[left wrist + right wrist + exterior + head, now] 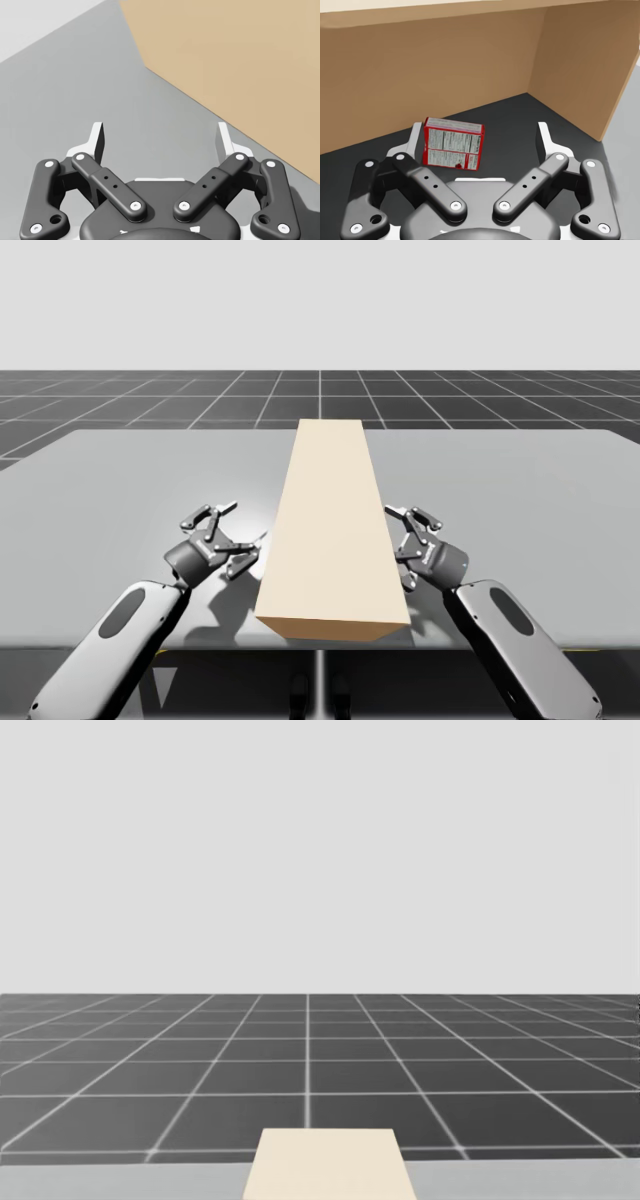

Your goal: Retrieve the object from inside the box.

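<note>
A long tan cardboard box (335, 530) lies lengthwise down the middle of the grey table (120, 490); its far end shows in the head view (330, 1170). My right gripper (402, 546) is open at the box's right side. In the right wrist view that gripper (480, 135) looks into the box's open side, past tan inner walls (420, 65). A small red box (453, 144) stands on its edge on the dark floor a little ahead of the fingers, untouched. My left gripper (242, 528) stands open beside the tan box's left wall (240, 65), its fingers (97, 142) empty over bare table.
The tan box's closed top and near end face the high view. Bare grey tabletop stretches to both sides of it. The table's front edge (200, 645) runs just behind my wrists. A dark gridded floor (300, 1070) lies beyond the table.
</note>
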`<action>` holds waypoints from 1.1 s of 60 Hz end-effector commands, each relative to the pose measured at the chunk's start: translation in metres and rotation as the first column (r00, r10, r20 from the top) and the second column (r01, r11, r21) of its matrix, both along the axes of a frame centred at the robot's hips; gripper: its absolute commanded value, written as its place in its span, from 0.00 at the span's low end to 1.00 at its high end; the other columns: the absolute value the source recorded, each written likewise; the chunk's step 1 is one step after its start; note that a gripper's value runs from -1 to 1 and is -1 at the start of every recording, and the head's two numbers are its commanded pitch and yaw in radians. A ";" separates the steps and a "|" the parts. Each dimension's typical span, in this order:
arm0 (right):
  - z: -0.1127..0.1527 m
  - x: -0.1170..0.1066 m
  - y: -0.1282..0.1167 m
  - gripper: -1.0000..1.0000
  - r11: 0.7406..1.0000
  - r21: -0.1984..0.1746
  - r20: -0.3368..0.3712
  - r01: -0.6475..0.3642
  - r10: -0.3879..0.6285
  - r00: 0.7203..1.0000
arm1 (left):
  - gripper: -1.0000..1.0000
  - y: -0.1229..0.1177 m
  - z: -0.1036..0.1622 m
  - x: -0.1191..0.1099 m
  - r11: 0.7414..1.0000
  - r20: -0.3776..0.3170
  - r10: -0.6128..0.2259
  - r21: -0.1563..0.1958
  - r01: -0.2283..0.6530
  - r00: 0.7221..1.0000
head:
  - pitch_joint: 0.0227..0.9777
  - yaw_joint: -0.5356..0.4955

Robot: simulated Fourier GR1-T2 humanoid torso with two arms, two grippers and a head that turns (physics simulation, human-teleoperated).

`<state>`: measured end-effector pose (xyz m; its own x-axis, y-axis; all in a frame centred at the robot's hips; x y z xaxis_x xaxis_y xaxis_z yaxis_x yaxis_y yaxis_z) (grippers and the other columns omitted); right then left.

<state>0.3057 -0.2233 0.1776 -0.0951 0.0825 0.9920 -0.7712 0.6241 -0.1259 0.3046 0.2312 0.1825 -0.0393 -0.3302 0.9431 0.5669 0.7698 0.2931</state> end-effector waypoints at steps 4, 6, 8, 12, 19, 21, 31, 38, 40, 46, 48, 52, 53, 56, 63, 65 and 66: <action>-0.015 -0.001 0.027 0.00 1.000 -0.002 -0.033 -0.031 0.031 0.999 | 0.00 -0.008 -0.005 -0.002 0.999 -0.004 -0.014 0.032 0.014 1.000 | 0.06 0.49; -0.017 0.001 0.028 0.00 1.000 -0.002 -0.037 -0.030 0.030 0.999 | 0.00 -0.009 -0.006 -0.002 0.999 -0.004 -0.014 0.034 0.014 1.000 | 0.07 0.48; -0.019 0.004 0.030 0.00 1.000 0.013 -0.043 -0.024 0.024 0.999 | 0.00 -0.010 -0.007 -0.002 0.999 -0.007 -0.018 0.036 0.018 1.000 | 0.07 0.48; -0.025 0.011 0.035 0.00 1.000 0.023 -0.056 -0.021 0.023 0.998 | 0.00 -0.011 -0.008 -0.002 0.999 -0.012 -0.026 0.039 0.026 1.000 | 0.08 0.47; -0.038 0.022 0.044 0.00 1.000 0.015 -0.074 -0.002 0.003 0.997 | 0.00 -0.013 -0.009 -0.002 0.999 -0.015 -0.032 0.044 0.033 0.999 | 0.09 0.46; -0.040 0.026 0.046 0.00 1.000 0.018 -0.079 0.002 -0.001 0.997 | 0.00 -0.013 -0.009 -0.002 0.998 -0.015 -0.032 0.045 0.033 0.999 | 0.10 0.46; -0.053 0.042 0.067 0.00 0.999 0.001 -0.109 -0.036 0.036 0.993 | 0.00 -0.014 -0.010 -0.002 0.998 -0.018 -0.034 0.060 0.035 0.999 | 0.12 0.46; -0.056 0.049 0.082 0.00 0.999 -0.005 -0.126 -0.053 0.052 0.991 | 0.00 -0.015 -0.011 -0.002 0.997 -0.018 -0.037 0.065 0.038 0.999 | 0.14 0.45; -0.057 0.051 0.086 0.00 0.998 -0.009 -0.131 -0.055 0.053 0.990 | 0.00 -0.015 -0.011 -0.002 0.997 -0.017 -0.037 0.068 0.038 0.999 | 0.14 0.45; -0.065 0.056 0.094 0.00 0.998 -0.034 -0.155 -0.058 0.052 0.987 | 0.00 -0.016 -0.012 -0.002 0.996 -0.019 -0.040 0.075 0.042 0.999 | 0.15 0.45; -0.066 0.057 0.095 0.00 0.998 -0.034 -0.159 -0.060 0.054 0.986 | 0.00 -0.016 -0.012 -0.002 0.996 -0.019 -0.041 0.077 0.042 0.999 | 0.15 0.45; -0.071 0.061 0.096 0.00 0.998 -0.046 -0.187 -0.042 0.033 0.982 | 0.00 -0.016 -0.013 -0.002 0.996 -0.020 -0.044 0.081 0.045 0.999 | 0.16 0.45; -0.072 0.062 0.096 0.00 0.998 -0.045 -0.191 -0.042 0.033 0.981 | 0.00 -0.016 -0.013 -0.002 0.996 -0.021 -0.044 0.082 0.046 0.999 | 0.16 0.45; -0.075 0.064 0.096 0.00 0.997 -0.064 -0.190 -0.032 0.020 0.982 | 0.00 -0.017 -0.013 -0.003 0.995 -0.021 -0.047 0.085 0.049 0.999 | 0.17 0.45; -0.081 0.067 0.096 0.22 0.995 -0.100 -0.246 0.017 -0.041 0.968 | 0.00 -0.017 -0.014 -0.003 0.994 -0.023 -0.051 0.092 0.053 0.998 | 0.17 0.44; -0.083 0.066 0.097 0.57 0.994 -0.107 -0.239 0.037 -0.062 0.969 | 0.00 -0.017 -0.015 -0.003 0.994 -0.023 -0.053 0.092 0.055 0.998 | 0.17 0.44; -0.084 0.067 0.097 0.75 0.993 -0.111 -0.236 0.041 -0.066 0.969 | 0.00 -0.017 -0.015 -0.003 0.994 -0.023 -0.054 0.092 0.056 0.998 | 0.17 0.44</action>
